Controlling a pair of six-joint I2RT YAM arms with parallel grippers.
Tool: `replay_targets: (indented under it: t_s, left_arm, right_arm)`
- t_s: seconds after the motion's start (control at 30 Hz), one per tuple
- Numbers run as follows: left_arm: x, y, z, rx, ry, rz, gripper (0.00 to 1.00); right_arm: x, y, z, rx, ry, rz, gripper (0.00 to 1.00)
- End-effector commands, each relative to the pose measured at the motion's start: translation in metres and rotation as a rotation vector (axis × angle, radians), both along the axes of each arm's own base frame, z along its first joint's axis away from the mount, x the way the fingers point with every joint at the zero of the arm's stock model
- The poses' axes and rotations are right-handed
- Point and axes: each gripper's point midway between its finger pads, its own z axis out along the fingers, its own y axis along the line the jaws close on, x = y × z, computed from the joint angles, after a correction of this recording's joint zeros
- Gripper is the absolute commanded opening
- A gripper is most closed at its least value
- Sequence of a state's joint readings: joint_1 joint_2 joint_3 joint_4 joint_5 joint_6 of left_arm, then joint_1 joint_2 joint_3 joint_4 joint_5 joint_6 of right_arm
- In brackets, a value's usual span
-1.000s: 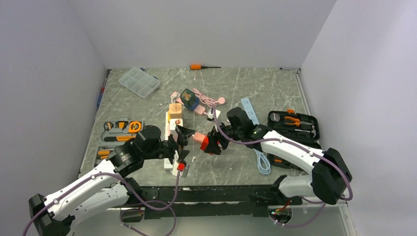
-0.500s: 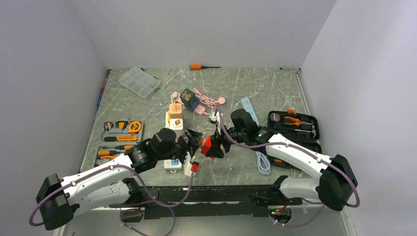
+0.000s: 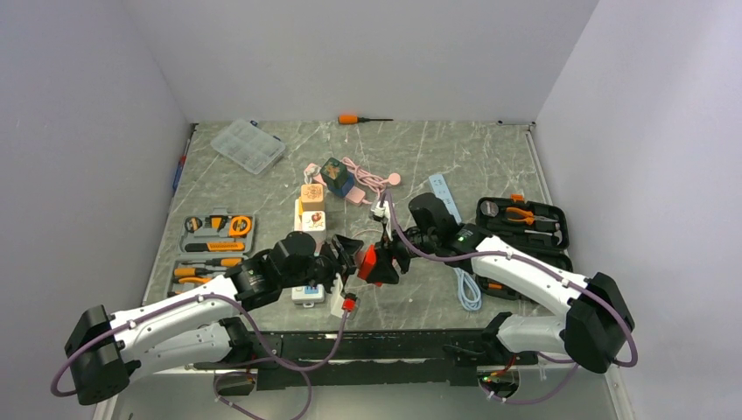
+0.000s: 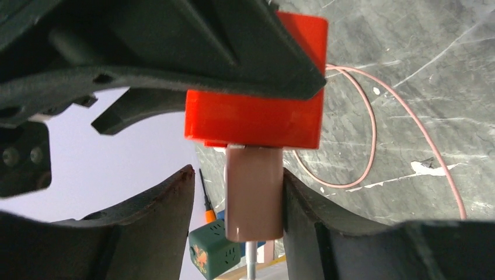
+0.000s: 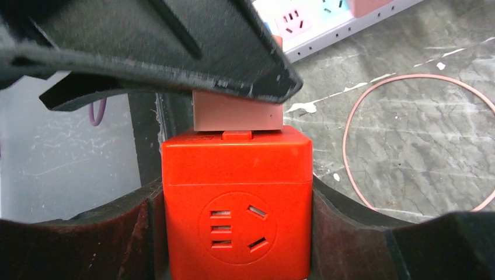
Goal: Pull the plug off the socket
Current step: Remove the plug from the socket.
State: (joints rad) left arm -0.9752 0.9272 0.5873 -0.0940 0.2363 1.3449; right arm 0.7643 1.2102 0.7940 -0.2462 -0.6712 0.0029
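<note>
A red cube socket (image 5: 236, 198) hangs above the table with my right gripper (image 5: 236, 189) shut on its two sides. A pink plug (image 4: 254, 192) sits plugged into the cube's far face. My left gripper (image 4: 238, 175) straddles that plug. Its right finger (image 4: 303, 221) touches the plug, while a gap shows between the plug and the left finger (image 4: 157, 216). In the top view the two grippers meet over the table's front middle, at the red cube (image 3: 369, 265).
A white power strip (image 3: 306, 293) with pastel outlets lies under the left arm. Behind it are a green cube adapter (image 3: 336, 175) and a pink cable (image 3: 367, 182). Tool cases lie at left (image 3: 214, 232) and right (image 3: 522, 223), and a blue cable (image 3: 468, 289) is near the right arm.
My left arm has swung right to the red cube, and its jaws have narrowed around the pink plug. The right gripper has kept its hold, shifting only slightly.
</note>
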Motion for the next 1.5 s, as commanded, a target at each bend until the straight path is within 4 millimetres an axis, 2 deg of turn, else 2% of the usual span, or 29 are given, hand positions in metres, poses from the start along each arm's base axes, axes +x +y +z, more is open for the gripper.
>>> replay_targets:
  t_s: [0.0,0.07,0.13,0.37,0.53,0.57,0.7,0.8,0.9,0.93,1.03,1.1,1.23,1.27,1.47]
  left_arm:
    - [-0.006,-0.005,0.003,0.002,-0.055,-0.05,0.56]
    - [-0.008,-0.004,0.001,0.011,-0.066,-0.06,0.53]
    - [-0.009,-0.004,0.002,0.015,-0.08,-0.067,0.45]
    - [-0.003,-0.004,0.01,0.004,-0.139,-0.055,0.01]
    - [-0.002,-0.005,0.018,-0.021,-0.158,-0.053,0.0]
    - [-0.002,-0.005,0.02,-0.026,-0.161,-0.054,0.0]
    - [-0.001,-0.006,0.027,-0.04,-0.171,-0.049,0.0]
    - [-0.002,-0.005,0.028,-0.04,-0.175,-0.054,0.0]
    - [-0.003,-0.005,0.028,-0.037,-0.174,-0.053,0.0]
    - [-0.002,-0.005,0.029,-0.04,-0.175,-0.051,0.0]
    - [-0.002,-0.004,0.031,-0.044,-0.178,-0.045,0.0]
    - [-0.002,-0.002,0.029,-0.037,-0.174,-0.045,0.0]
    - [-0.004,0.0,0.023,-0.012,-0.169,-0.05,0.0]
    - [-0.004,0.001,0.021,-0.003,-0.169,-0.054,0.0]
    - [0.0,0.006,0.015,0.046,-0.202,-0.06,0.0]
  right_arm:
    - [0.009,0.016,0.037,0.093,-0.059,0.041,0.0]
    - [0.009,0.017,0.038,0.093,-0.056,0.044,0.0]
    - [0.01,0.019,0.039,0.096,-0.054,0.048,0.0]
    - [0.007,0.022,0.036,0.099,-0.005,0.056,0.0]
    - [0.01,0.021,0.028,0.09,-0.001,0.022,0.54]
    - [0.01,0.022,0.028,0.093,-0.002,0.022,0.59]
    - [0.009,0.025,0.027,0.104,0.008,0.049,0.66]
    - [0.008,0.028,0.023,0.104,0.022,0.065,0.77]
    - [0.009,0.031,0.023,0.106,0.019,0.074,0.8]
    - [0.009,0.031,0.024,0.108,0.016,0.075,0.78]
    - [0.008,0.032,0.025,0.116,0.019,0.088,0.62]
    - [0.006,0.032,0.024,0.115,0.027,0.097,0.45]
    - [0.003,0.03,0.022,0.104,0.034,0.111,0.03]
    - [0.002,0.029,0.021,0.096,0.038,0.111,0.0]
    - [-0.001,0.014,0.012,0.013,0.036,0.089,0.0]
